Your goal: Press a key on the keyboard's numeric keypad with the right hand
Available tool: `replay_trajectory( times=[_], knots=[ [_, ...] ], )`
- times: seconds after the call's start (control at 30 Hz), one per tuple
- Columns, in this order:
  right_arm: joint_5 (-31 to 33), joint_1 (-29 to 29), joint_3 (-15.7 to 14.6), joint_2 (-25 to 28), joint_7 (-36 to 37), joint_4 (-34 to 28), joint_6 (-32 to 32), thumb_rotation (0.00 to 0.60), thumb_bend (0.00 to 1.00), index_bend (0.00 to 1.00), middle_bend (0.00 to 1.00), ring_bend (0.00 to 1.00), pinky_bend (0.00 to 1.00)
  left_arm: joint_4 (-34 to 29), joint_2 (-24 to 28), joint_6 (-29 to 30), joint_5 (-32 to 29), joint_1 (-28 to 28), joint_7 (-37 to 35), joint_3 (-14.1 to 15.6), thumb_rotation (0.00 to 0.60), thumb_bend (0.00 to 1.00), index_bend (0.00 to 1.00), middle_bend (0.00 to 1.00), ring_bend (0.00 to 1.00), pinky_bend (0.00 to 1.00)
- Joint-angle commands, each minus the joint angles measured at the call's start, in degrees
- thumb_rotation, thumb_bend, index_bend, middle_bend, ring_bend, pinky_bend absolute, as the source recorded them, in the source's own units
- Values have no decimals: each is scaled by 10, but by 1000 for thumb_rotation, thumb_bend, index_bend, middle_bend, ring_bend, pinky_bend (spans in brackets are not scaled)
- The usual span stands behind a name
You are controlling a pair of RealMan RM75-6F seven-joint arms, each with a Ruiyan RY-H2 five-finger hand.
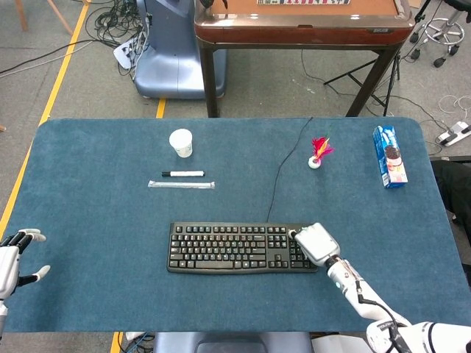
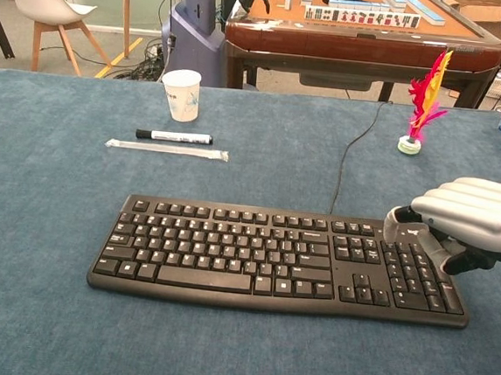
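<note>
Head view is showing the table (image 1: 88, 206) with the keyboard (image 1: 235, 248) lying under and to the left of the right hand (image 1: 315, 243) — the hand is hanging over the keypad (image 2: 414, 272) at the keyboard's right end. Chest view is showing its fingers (image 2: 464, 203) curled in, holding nothing, with the thumb tip (image 2: 398, 225) sitting at the keypad's top row. Whether a key is actually going down cannot be told, so by my judgement the reach is finished and the press itself is either just beginning or remaining. Far off to the side, the left hand (image 1: 11, 261) is resting with fingers apart — idle.
</note>
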Motion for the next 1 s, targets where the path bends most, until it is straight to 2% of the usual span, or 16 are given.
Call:
replay_trajectory(
  times=[0.03, 0.47, 0.63, 0.7, 0.8, 0.9, 1.0],
  knots=[
    [1, 2, -3, -2, 1, 1, 1, 600, 1000, 318, 1000, 1000, 1000, 0, 0, 0, 0, 0, 0, 0, 600, 95, 402, 315, 347, 467],
    [3, 7, -16, -5, 13, 7, 11, 600, 1000, 318, 1000, 1000, 1000, -5, 2, 1, 1, 1, 4, 1, 600, 95, 407, 315, 347, 467],
    [-41, -4, -15, 15, 41, -18, 49, 600, 1000, 318, 1000, 996, 1000, -6, 3, 0, 0, 1, 5, 1, 600, 95, 408, 315, 347, 467],
    [-63, -12, -17, 31, 52, -31, 67, 600, 1000, 318, 986, 959, 1000, -7, 3, 0, 0, 1, 6, 2, 600, 95, 408, 315, 347, 467],
    [-84, -24, -21, 60, 60, -54, 92, 600, 999, 318, 858, 822, 1000, -8, 3, 2, 2, 1, 9, 2, 600, 95, 409, 315, 347, 467],
    [-100, -40, -27, 93, 74, -81, 116, 600, 935, 323, 698, 683, 983, -12, 4, 5, 5, 2, 12, 3, 600, 95, 409, 315, 347, 467],
    [-131, -61, -37, 126, 104, -100, 145, 600, 857, 346, 600, 575, 869, -18, 6, 11, 12, 4, 15, 4, 600, 95, 409, 315, 347, 467]
  ],
)
